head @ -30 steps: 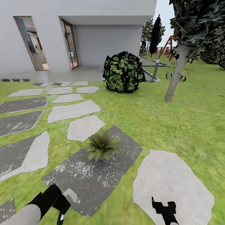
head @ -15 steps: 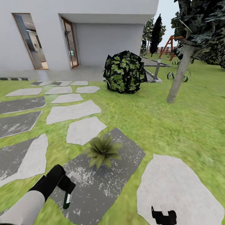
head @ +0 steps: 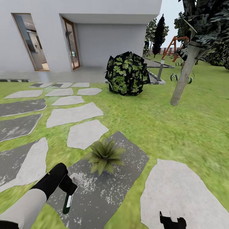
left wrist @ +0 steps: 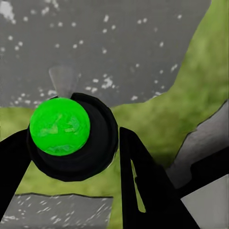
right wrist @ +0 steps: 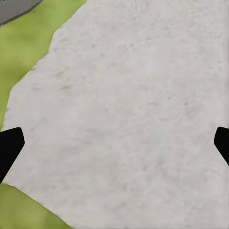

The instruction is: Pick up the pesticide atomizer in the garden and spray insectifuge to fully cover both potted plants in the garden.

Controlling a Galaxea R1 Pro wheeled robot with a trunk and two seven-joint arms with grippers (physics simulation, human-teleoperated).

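Observation:
In the head view my left gripper (head: 69,188) is shut on the pesticide atomizer (head: 67,203). The slim dark-green bottle hangs below the fingers, and its pale grey spray head (head: 76,178) points toward a potted plant (head: 104,155). That plant is a low olive-green rosette standing on a dark speckled paving slab (head: 108,190), a short way beyond the nozzle. The left wrist view looks at the atomizer (left wrist: 59,126) end-on, a bright green disc in a dark ring between black fingers (left wrist: 143,176). My right gripper (head: 171,221) stands open low over a pale stone (right wrist: 124,95), its fingertips (right wrist: 9,148) wide apart.
Grey and pale paving stones (head: 73,114) cross the green lawn (head: 178,127) toward a white house with glass doors (head: 71,43). A big round dark bush (head: 127,77), a grey lamp post (head: 160,70) and a leaning tree trunk (head: 183,79) stand farther off.
My left arm has lifted and reached forward with the atomizer, bringing the spray head closer to the plant. The right gripper has dropped lower in the view. The camera shifted slightly.

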